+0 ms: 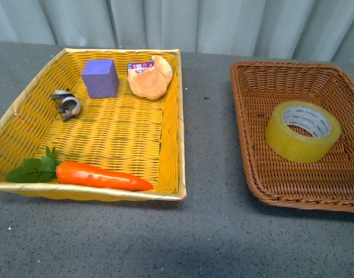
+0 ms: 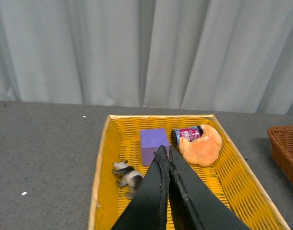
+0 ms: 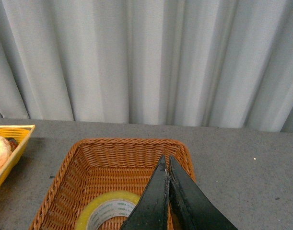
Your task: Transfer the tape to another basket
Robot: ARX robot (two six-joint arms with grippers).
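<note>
The yellow tape roll [image 1: 303, 132] with its white printed core lies flat in the brown wicker basket [image 1: 255, 87] at the right. It also shows in the right wrist view [image 3: 105, 209], inside the same brown basket [image 3: 88, 163]. My right gripper [image 3: 166, 160] is shut and empty, in front of that basket, apart from the tape. My left gripper [image 2: 164, 151] is shut and empty, in front of the yellow basket [image 2: 104, 158]. Neither gripper shows in the front view.
The yellow basket [image 1: 179, 116] at the left holds a purple block [image 1: 100, 78], a bread roll [image 1: 151, 78] with a small can [image 1: 140, 66], a grey-and-white toy animal [image 1: 65, 103] and a carrot [image 1: 98, 175]. Grey tabletop lies between the baskets. A curtain hangs behind.
</note>
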